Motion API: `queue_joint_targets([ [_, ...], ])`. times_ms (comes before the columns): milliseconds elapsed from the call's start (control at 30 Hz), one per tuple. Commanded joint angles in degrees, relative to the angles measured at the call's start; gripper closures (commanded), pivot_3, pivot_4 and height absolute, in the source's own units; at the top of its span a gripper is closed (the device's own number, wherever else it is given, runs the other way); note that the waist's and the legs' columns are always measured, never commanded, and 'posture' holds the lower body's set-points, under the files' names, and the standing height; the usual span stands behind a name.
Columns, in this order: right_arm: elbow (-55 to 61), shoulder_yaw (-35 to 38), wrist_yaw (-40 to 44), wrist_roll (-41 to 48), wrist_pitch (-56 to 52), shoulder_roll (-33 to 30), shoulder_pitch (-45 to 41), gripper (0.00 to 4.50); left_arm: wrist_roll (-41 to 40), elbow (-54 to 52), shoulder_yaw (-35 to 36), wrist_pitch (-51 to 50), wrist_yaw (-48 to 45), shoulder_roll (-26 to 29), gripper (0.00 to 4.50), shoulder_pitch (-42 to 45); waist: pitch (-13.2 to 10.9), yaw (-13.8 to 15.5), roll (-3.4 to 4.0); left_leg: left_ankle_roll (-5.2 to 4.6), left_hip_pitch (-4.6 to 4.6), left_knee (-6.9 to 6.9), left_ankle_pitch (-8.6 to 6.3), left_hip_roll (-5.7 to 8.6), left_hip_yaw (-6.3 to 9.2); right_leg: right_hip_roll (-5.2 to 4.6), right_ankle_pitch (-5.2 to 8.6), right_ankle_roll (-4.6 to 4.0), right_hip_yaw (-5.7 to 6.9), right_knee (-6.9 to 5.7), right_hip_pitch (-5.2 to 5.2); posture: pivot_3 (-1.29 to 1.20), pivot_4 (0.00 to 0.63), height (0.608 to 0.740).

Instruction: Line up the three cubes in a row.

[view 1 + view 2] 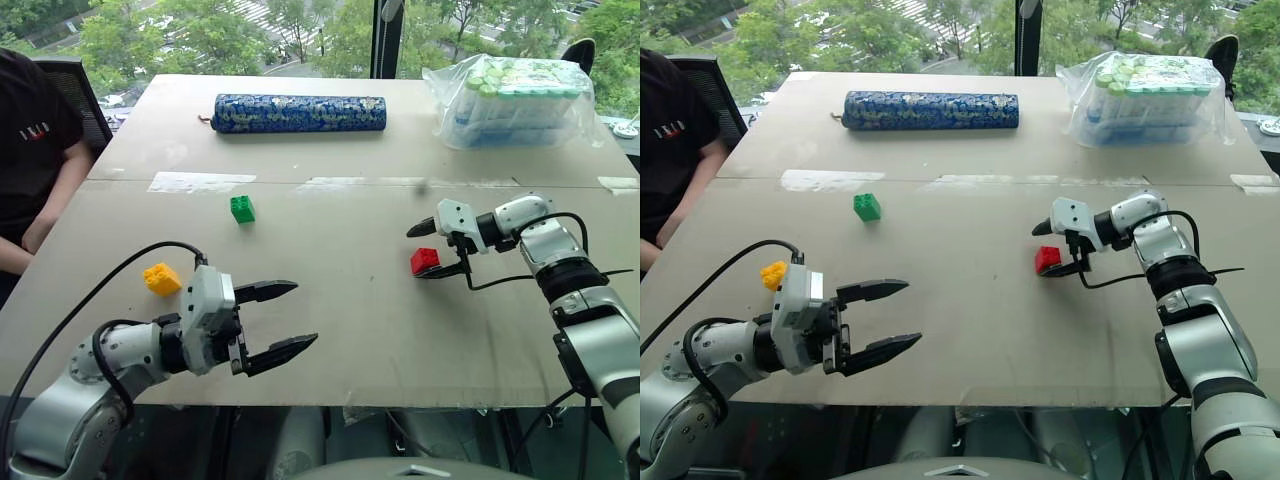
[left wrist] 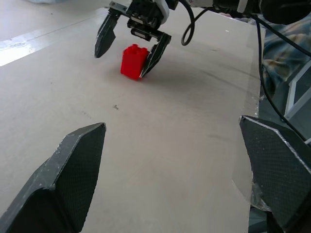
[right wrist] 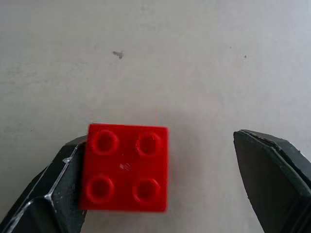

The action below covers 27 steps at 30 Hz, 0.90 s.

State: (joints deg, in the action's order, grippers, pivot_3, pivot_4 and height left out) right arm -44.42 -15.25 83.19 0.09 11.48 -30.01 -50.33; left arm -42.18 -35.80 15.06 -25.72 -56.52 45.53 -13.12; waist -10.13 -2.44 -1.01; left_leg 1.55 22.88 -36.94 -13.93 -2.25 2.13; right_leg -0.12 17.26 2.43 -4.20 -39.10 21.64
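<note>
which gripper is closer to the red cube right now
The right. The right gripper has its jaws open around the red cube, one finger against its side. The left gripper hangs open well off to the cube's left, near the table's front edge.

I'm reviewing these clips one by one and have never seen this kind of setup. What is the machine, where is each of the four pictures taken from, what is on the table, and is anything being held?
This is a humanoid robot with two arms, each ending in a two-fingered black gripper. Two pictures come from the two eyes of a camera on its head, looking down over the table. The other two come from cameras on its wrists, looking along each gripper's fingers.

On the table lie a red cube, a green cube and a yellow cube, spread apart. At the far side are a long blue patterned roll and a clear bag of tubes. A person sits at the left edge.

Nothing is held. The right gripper is open around the red cube, one finger beside it. The left gripper is open over bare table.
</note>
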Motion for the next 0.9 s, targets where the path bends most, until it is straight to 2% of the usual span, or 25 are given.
queue_joint_targets([
  [33, -1.7, 0.6, -0.7, -0.6, 1.2, -0.1, -0.8, 0.05, -0.4, 0.1, -0.3, 0.4, -0.9, 0.3, 0.00, 1.1, 0.0, 0.0, 0.00, 0.00, 0.00, 0.00, 0.00, 0.00, 0.00, 0.00, 0.00, 0.00, 0.00, 0.00, 0.00, 0.00, 0.150, 0.740],
  [300, 2.1, 2.7, 1.9, 2.8, -1.4, -0.9, -0.1, 0.05, -0.2, 1.7, 1.1, 1.0, -0.3, -1.5, 0.00, -1.0, 0.0, -0.1, 0.01, 0.00, 0.00, 0.01, 0.00, -0.01, -0.01, 0.00, 0.00, 0.00, -0.01, 0.00, 0.00, 0.00, 0.150, 0.740],
  [400, 8.6, 4.2, 2.9, 6.0, -4.5, -2.1, 2.7, 0.05, 0.3, 3.3, 1.6, 0.6, 2.3, -3.3, 0.00, -1.6, 0.0, 0.1, 0.01, 0.00, 0.00, 0.00, 0.00, -0.03, 0.02, -0.02, 0.00, 0.00, 0.01, 0.01, 0.00, 0.00, 0.150, 0.740],
  [500, 21.3, 7.3, 2.4, 12.4, -12.9, -3.2, 8.0, 0.05, 3.7, 5.2, 1.9, 2.6, 7.5, -6.5, 0.00, -0.6, 0.0, 0.4, 0.01, 0.00, 0.02, -0.01, 0.00, -0.07, 0.10, -0.05, 0.00, 0.00, 0.08, 0.00, -0.02, 0.00, 0.150, 0.740],
  [600, 35.7, 10.9, -3.2, 17.7, -21.8, -3.8, 14.2, 0.05, 9.8, 7.9, 1.6, 2.5, 19.4, -11.1, 0.00, 4.3, 0.0, 0.4, 0.01, 0.00, 0.08, -0.06, 0.00, -0.06, 0.20, -0.07, 0.00, 0.01, 0.13, -0.03, -0.02, 0.00, 0.150, 0.740],
  [733, 54.8, 17.2, -16.6, 22.4, -31.4, -3.1, 23.4, 0.05, 15.4, 12.4, 1.0, -8.0, 36.8, -15.1, 0.00, 14.8, 0.0, 1.1, -0.04, 0.00, 0.10, -0.26, 0.00, 0.02, 0.40, -0.07, 0.00, 0.02, 0.22, -0.32, -0.04, 0.00, 0.150, 0.740],
  [900, 73.8, 22.5, -32.3, 25.4, -39.0, 0.2, 35.3, 0.05, 22.5, 20.0, -1.2, -15.5, 49.2, -18.0, 0.00, 27.9, 0.1, 1.5, -0.14, 0.01, 0.09, -0.43, 0.00, 0.14, 0.75, 0.02, 0.00, 0.04, 0.28, -0.60, -0.04, 0.00, 0.150, 0.740],
])
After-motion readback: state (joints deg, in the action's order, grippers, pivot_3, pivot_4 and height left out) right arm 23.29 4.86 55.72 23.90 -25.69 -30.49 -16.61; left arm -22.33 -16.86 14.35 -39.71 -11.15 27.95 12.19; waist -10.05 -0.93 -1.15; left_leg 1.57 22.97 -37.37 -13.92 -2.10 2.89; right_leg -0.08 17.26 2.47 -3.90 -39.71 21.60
